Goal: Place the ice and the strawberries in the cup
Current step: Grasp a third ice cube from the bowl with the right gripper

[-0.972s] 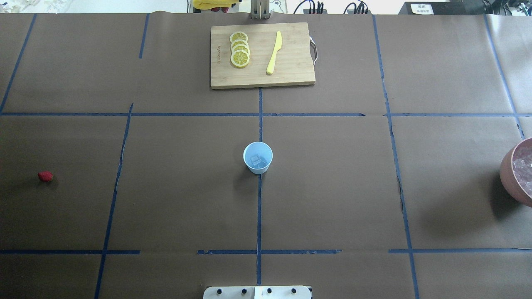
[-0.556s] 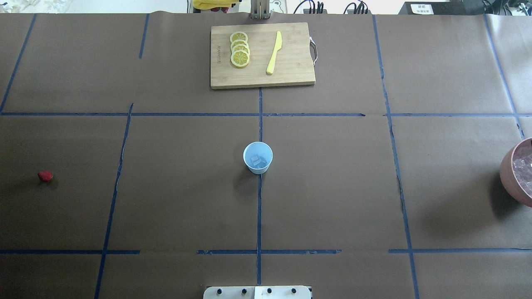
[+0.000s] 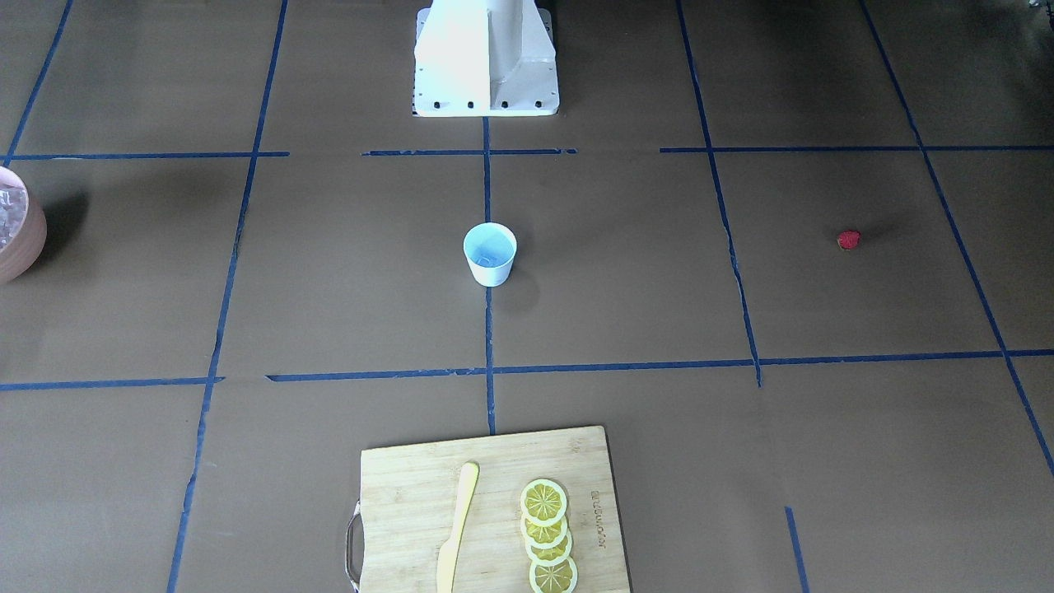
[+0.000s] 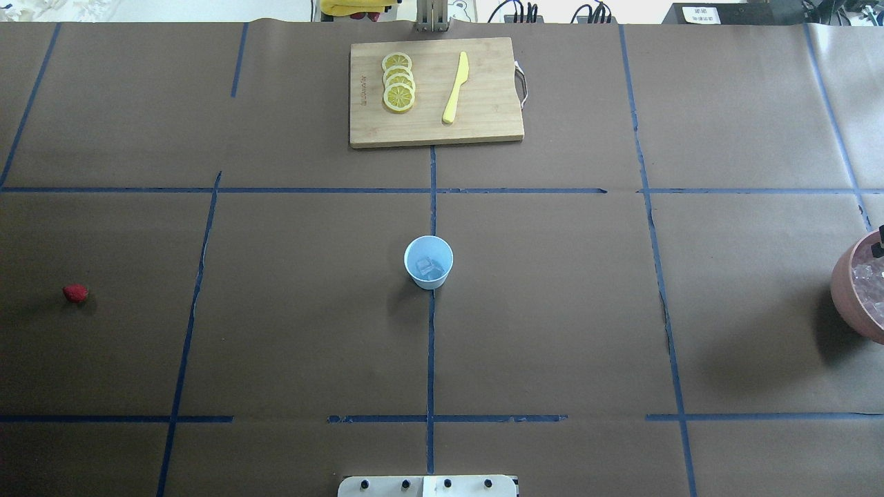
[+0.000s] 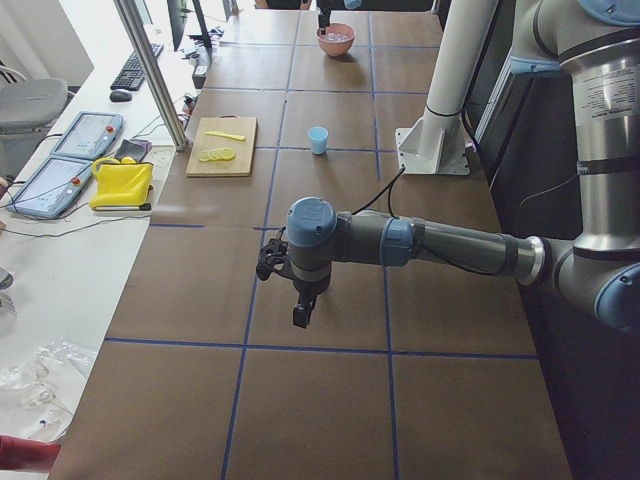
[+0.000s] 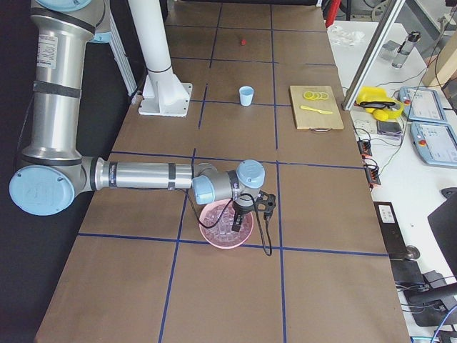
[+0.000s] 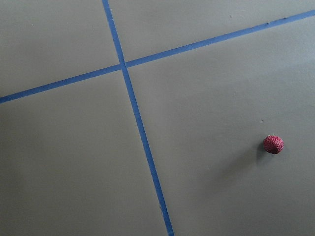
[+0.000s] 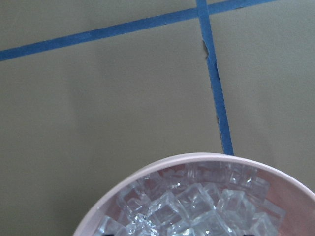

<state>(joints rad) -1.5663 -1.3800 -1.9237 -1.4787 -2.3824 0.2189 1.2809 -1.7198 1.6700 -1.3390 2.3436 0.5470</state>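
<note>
Right pincer (image 6: 235, 222) is being held over the bowl (image 6: 205, 232) of ice (image 8: 192, 201) — left pincer (image 5: 301, 314) above the counter (image 5: 190, 300) — neither's opening can be told.

Left arm (image 5: 450, 245) stretched out level, wrist bent so the left gripper (image 5: 300, 320) points straight down, right arm (image 6: 143, 176) likewise reaching out flat and low, right gripper (image 6: 236, 226) aimed downward, finger spacing of both too small to judge
</note>
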